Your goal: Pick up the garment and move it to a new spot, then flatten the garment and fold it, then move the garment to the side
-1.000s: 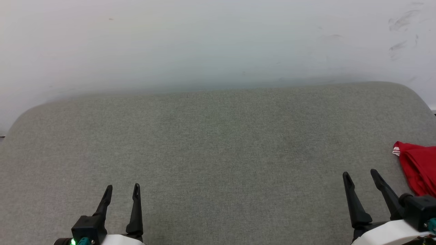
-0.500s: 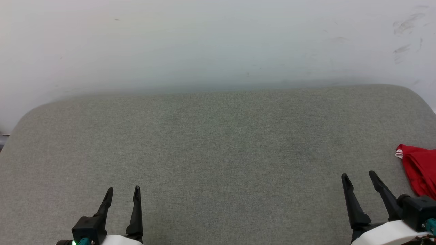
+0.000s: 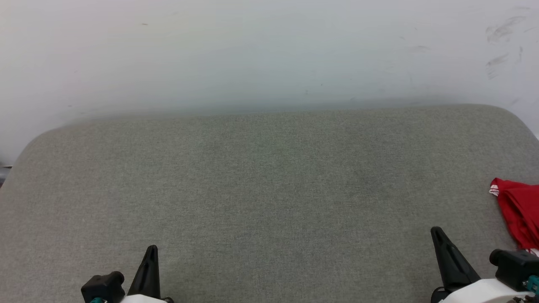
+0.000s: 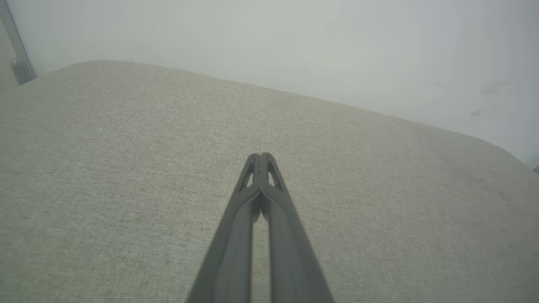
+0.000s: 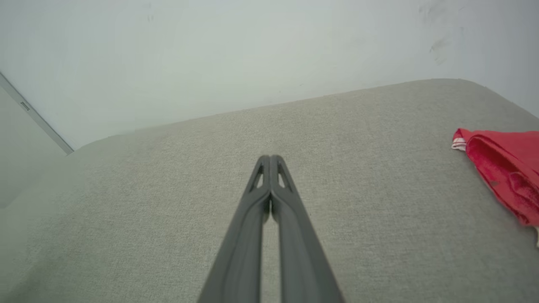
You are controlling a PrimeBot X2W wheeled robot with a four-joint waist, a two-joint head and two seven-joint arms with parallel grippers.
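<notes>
You look down on a broad padded surface (image 3: 269, 189) covered in grey-green woven cloth, with rounded far corners, and it stands against a pale white wall (image 3: 252, 50). The wall carries some dark scuff marks (image 3: 501, 29) at its upper right. In the left wrist view a grey metal bar (image 4: 17, 59) runs up at the far left, beside the corner of the padding. The garment (image 3: 520, 210) lies bunched on the right side of the surface, cut by the right edge of the head view, so you cannot tell its full length. The part you see is long and narrow. Its long axis goes slantwise, from the far end, which is nearer to the middle of the surface, to the near end at the frame's edge. The far end carries a small white striped cuff (image 5: 458, 144) that points to the left, toward the open middle of the padding. The right gripper (image 3: 436, 230) is near the garment but apart from it – its two fingers are pressed together and hold nothing. The left gripper (image 3: 151, 248) is well apart at the lower left, also clenched on nothing, above bare cloth.
</notes>
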